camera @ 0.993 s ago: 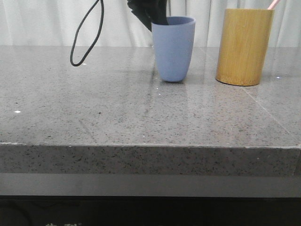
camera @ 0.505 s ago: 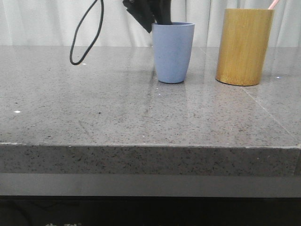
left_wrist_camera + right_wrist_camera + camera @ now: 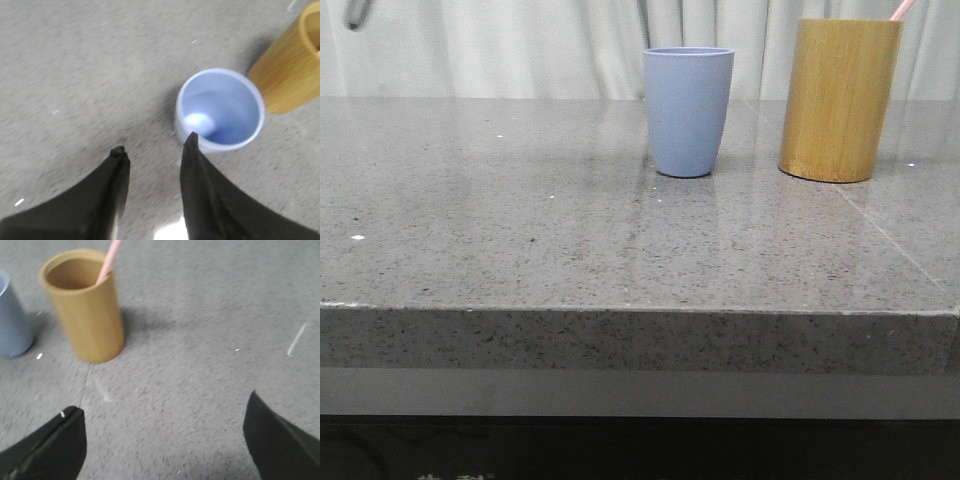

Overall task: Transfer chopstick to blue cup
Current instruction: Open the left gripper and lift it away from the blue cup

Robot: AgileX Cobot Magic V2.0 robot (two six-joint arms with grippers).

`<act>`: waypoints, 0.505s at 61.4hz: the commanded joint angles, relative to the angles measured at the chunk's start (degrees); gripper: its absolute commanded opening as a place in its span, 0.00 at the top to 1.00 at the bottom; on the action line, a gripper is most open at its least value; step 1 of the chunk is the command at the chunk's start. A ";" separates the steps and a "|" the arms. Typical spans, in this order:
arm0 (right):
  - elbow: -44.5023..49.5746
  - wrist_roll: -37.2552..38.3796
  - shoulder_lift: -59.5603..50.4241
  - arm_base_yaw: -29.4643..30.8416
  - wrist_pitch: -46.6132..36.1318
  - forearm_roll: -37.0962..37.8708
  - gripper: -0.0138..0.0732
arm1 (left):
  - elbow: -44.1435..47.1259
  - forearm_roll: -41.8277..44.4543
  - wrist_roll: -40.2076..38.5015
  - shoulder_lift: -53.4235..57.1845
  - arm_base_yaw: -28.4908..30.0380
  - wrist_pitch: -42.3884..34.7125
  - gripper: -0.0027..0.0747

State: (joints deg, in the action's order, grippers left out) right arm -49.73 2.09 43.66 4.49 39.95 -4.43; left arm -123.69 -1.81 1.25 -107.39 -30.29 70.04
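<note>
1. The thin pale pink chopstick [image 3: 110, 260] stands tilted inside the tall yellow-brown bamboo cylinder [image 3: 839, 98], its tip above the rim.
2. The matte light blue-grey cup [image 3: 688, 110] stands upright just beside the cylinder on the grey speckled stone surface [image 3: 570, 230].
3. The left end effector [image 3: 154, 148] is above the cup, spread and empty.
4. The right end effector [image 3: 165, 417] is spread wide, holding nothing.

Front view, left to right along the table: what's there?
blue cup → bamboo holder → chopstick, its pink tip poking out above the right side of the holder's rim.
</note>
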 commanded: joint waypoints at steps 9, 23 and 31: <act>-8.86 -3.26 8.93 5.32 -2.95 -10.13 0.10 | 6.13 5.12 -0.19 13.29 0.46 -1.07 0.63; -19.58 -17.12 22.24 5.55 1.87 -26.97 0.10 | 13.04 5.97 -0.19 22.98 0.46 0.28 0.63; -24.69 -22.13 28.48 5.55 2.47 -32.30 0.10 | 23.01 5.97 -0.19 31.22 0.46 -4.32 0.63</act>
State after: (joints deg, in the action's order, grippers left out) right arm -69.85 -15.97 69.90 9.66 44.63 -31.49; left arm -105.04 3.87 1.25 -83.32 -29.80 71.34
